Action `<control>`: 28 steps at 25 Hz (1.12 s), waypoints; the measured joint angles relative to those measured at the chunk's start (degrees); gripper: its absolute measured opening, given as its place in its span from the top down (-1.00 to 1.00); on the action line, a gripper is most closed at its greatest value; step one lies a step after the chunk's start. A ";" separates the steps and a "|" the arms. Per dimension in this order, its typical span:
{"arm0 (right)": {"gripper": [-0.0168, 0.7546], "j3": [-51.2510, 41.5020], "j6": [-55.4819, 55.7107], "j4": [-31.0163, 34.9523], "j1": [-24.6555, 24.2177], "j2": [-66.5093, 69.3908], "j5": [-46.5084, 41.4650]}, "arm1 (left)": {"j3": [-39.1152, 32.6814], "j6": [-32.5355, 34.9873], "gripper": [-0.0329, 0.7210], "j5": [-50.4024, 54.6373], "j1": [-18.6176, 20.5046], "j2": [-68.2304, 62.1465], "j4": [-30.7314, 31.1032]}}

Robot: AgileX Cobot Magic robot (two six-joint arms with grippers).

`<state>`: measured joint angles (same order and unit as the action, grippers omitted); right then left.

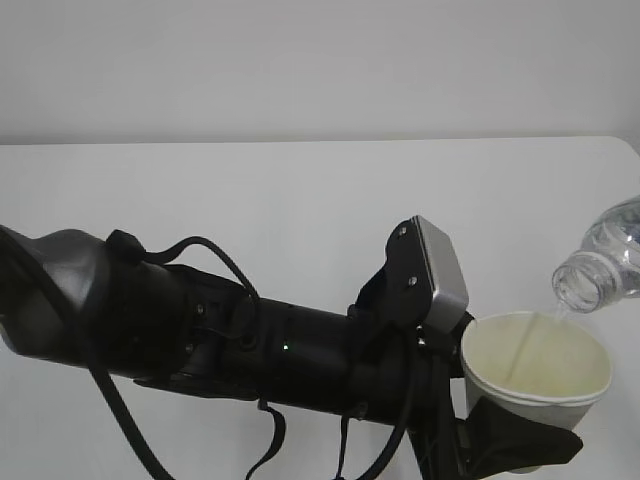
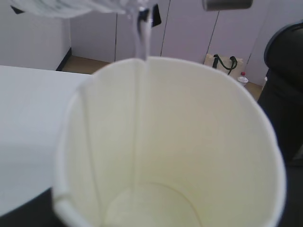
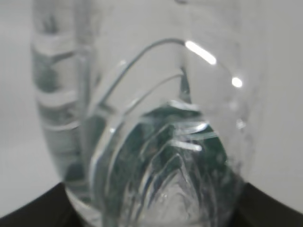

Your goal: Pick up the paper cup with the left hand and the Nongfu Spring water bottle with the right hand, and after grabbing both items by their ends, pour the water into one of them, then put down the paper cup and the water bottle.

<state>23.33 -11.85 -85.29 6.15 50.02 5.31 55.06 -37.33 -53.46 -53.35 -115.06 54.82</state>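
The white paper cup hangs at the lower right, upright, its base between the black fingers of my left gripper, which is shut on it. The clear Nongfu Spring water bottle comes in from the right edge, tilted with its open mouth down over the cup's rim. A thin stream of water falls into the cup. The left wrist view looks into the cup, with the stream running down its far wall. My right gripper is shut on the bottle; it is out of the exterior view.
The white table stretches behind the arm to a pale wall. My thick black left arm with loose cables crosses the lower half of the exterior view. Beyond the table stand a bag and a dark chair.
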 joint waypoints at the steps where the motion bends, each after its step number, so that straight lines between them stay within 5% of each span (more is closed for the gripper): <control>1: -0.13 0.00 0.00 0.00 0.00 0.00 0.00 | 0.00 0.00 -0.32 0.00 0.00 0.00 0.00; 28: -0.13 0.00 0.00 -0.13 0.00 0.00 0.00 | 0.00 0.00 -0.32 0.00 0.00 0.00 -0.08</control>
<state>23.33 -11.85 -85.42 6.15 50.02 5.31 55.06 -37.33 -53.46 -53.35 -115.06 54.74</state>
